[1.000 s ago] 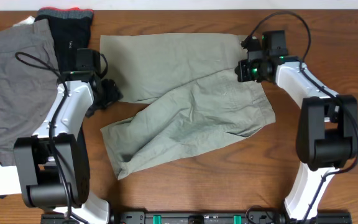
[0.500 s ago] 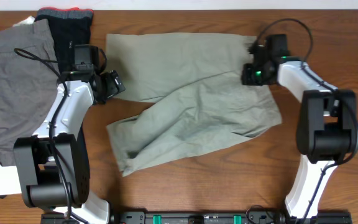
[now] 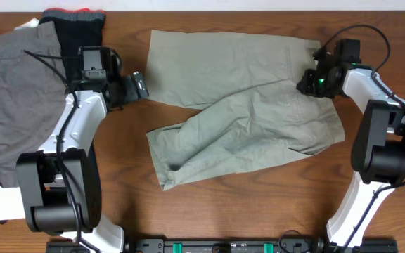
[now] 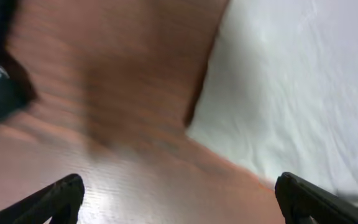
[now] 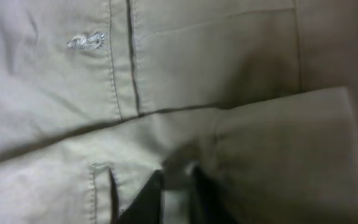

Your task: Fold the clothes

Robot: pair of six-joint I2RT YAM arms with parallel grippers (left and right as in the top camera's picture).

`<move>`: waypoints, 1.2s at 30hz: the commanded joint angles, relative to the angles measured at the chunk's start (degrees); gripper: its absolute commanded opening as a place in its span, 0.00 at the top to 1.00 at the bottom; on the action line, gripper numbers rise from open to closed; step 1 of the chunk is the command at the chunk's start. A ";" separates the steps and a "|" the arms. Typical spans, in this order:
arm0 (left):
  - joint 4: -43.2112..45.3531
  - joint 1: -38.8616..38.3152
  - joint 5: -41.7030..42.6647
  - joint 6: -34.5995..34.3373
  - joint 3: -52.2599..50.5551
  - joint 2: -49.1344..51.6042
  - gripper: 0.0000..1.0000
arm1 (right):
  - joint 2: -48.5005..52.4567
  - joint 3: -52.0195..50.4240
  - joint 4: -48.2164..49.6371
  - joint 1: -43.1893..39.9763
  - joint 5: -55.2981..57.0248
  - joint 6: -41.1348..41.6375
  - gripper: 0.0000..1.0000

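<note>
The khaki shorts point(image 3: 245, 105) lie crumpled across the middle of the table, waistband end at the right, legs spread to the left. My right gripper point(image 3: 309, 79) is opening at the waistband edge of the shorts; in the right wrist view its fingertips point(image 5: 178, 193) are at a fold of the khaki cloth point(image 5: 166, 93) by a pocket seam. My left gripper point(image 3: 140, 86) is open and empty just left of the upper leg's hem. In the left wrist view its fingers point(image 4: 61, 196) stand wide apart over bare wood, with the cloth's edge point(image 4: 291, 87) at the right.
Grey shorts point(image 3: 16, 98) lie at the far left. A black garment with a red waistband point(image 3: 76, 31) lies at the top left beside them. The table's far edge runs along the top.
My right gripper has dragged the shorts to the right by the waistband. My left gripper has moved up and right, following the leg hem.
</note>
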 commanded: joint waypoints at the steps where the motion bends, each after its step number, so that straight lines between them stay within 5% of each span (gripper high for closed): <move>1: -6.40 -0.20 6.03 2.93 1.62 0.28 0.01 | -4.17 0.85 -4.00 -0.15 -1.77 -2.51 0.62; 3: -13.29 -0.17 6.75 2.89 1.81 -0.72 0.01 | -7.28 1.22 -6.32 -0.17 -1.86 -3.02 0.44; 7: -25.49 -0.20 10.40 2.89 1.51 -0.96 0.02 | -11.41 1.22 -8.79 -0.13 -1.62 -4.48 0.38; 13: -28.30 -1.14 12.15 4.22 -1.53 -0.96 0.10 | -9.38 0.48 -10.34 0.94 -0.96 -4.50 0.50; 18: -26.84 -3.04 12.11 4.20 -1.68 -0.96 0.38 | -8.33 -0.94 -10.64 2.34 -0.96 -4.42 0.55; 36: -14.71 -8.17 7.50 3.72 -10.40 -0.96 0.39 | -8.33 -2.60 -9.68 4.04 1.20 -4.87 0.51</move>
